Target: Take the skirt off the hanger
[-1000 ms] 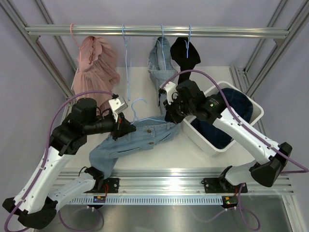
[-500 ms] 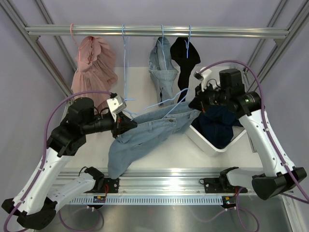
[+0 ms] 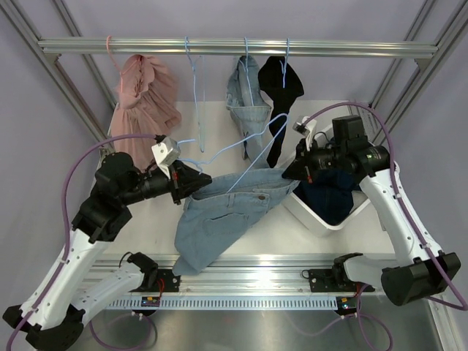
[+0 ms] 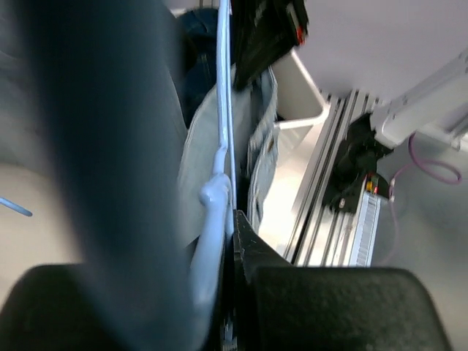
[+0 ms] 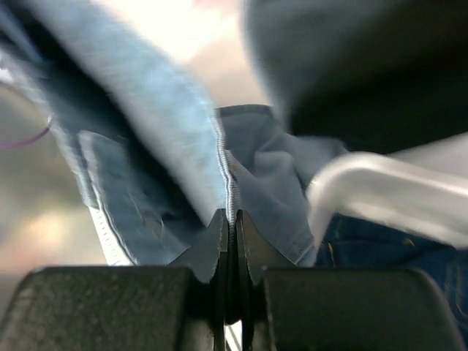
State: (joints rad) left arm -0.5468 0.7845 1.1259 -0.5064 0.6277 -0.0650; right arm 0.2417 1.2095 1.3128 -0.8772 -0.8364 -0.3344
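Top external — left gripper (image 3: pixel 189 183) pinches hanger (image 3: pixel 253 159), right gripper (image 3: pixel 289 174) pinches skirt (image 3: pixel 223 208).

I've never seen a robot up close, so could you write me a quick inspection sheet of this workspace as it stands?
Surface: white table, partly under cloth.
Job's things: denim skirt stretched between both arms; light blue hanger sticking up from its waistband.
Clutter: white bin holding dark blue clothes.
Tools: left tool shut on the hanger; right tool shut on the skirt.
Cables: purple cables loop along both arms.
Surroundings: rail carrying pink garment, bare hanger, denim garment, black garment.
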